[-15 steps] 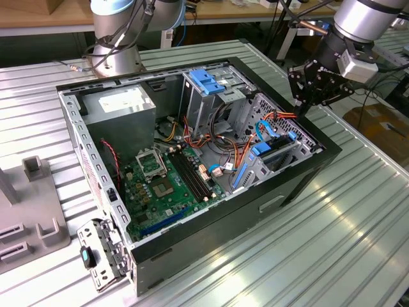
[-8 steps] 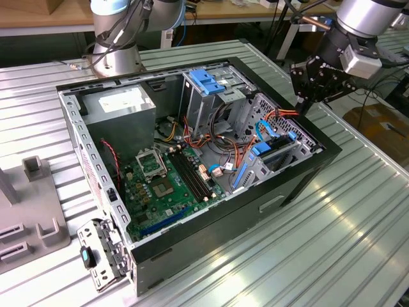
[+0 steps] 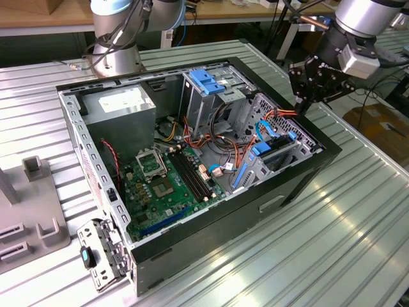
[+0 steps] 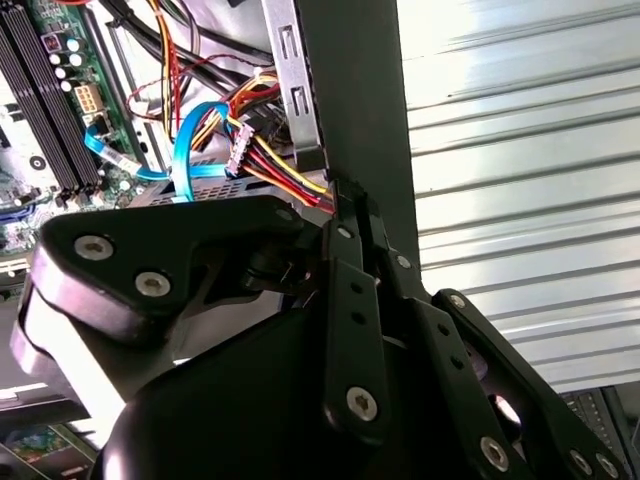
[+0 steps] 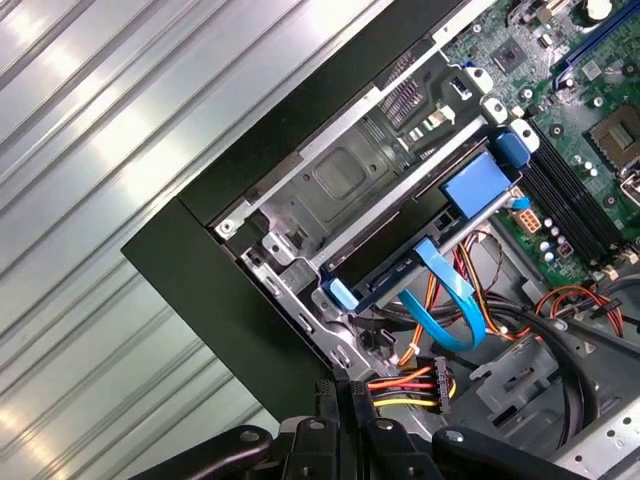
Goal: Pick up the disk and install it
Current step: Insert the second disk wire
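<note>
- Over the open computer case [image 3: 211,70], exterior view: I see my gripper [image 3: 305,102] hovering above the case's corner on the exterior view's right, fingers drawn together on coloured wires. The disk [image 3: 276,152] sits in the drive bay just below.
- Second wrist view: the closed fingers [image 4: 352,290] hold a bundle of coloured wires [image 4: 265,165].
- First wrist view: the disk's blue carrier [image 5: 470,190] lies seated in its bay beside the motherboard [image 5: 590,120].

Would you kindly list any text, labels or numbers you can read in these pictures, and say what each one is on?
None can be read.
White label on the grey power-supply box, exterior view: print too small.
Motherboard markings, exterior view: too small.
Chips on the motherboard, first wrist view: blurred.
Gripper: no legible marking.
</note>
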Tool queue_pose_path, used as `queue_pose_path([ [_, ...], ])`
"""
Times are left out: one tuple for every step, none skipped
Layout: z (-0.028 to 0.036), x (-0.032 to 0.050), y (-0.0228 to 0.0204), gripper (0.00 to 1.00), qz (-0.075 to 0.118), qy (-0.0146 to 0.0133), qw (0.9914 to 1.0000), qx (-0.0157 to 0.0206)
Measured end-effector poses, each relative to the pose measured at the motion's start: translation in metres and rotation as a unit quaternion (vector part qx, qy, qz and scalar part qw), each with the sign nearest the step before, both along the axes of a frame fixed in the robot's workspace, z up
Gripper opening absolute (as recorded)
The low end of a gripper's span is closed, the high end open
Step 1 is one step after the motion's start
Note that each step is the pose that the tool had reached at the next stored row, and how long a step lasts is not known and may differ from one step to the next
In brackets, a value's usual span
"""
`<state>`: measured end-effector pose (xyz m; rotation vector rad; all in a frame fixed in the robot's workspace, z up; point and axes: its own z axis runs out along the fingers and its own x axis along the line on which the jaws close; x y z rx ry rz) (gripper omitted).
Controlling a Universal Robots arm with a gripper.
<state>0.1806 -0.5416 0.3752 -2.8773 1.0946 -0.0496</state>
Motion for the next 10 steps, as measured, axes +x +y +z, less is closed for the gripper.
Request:
queue_pose_path([
  [0.0001, -0.0002, 0.0001, 0.16, -0.009, 0.0000, 0.99996, -0.0001],
  [0.0001, -0.0004, 0.0000, 0.16, -0.015, 0.0000, 0.99988, -0.0001],
  [0.0001, -0.0005, 0.0000, 0.16, -0.021, 0.0000, 0.99979, -0.0001],
  [0.0001, -0.0007, 0.0001, 0.16, -0.029, 0.0000, 0.99957, -0.0001],
  [0.0001, -0.0007, 0.0001, 0.16, -0.035, 0.0000, 0.99938, -0.0001],
  [0.0001, -0.0008, 0.0001, 0.16, -0.043, 0.0000, 0.99906, -0.0001],
  [0.0001, -0.0009, 0.0001, 0.16, -0.051, 0.0000, 0.99867, -0.0001],
  [0.0001, -0.0009, 0.0001, 0.16, -0.057, 0.0000, 0.99836, -0.0001],
  [0.0001, -0.0010, 0.0000, 0.16, -0.063, 0.0000, 0.99802, -0.0001],
  [0.0001, -0.0010, 0.0001, 0.16, -0.069, 0.0000, 0.99765, -0.0001],
])
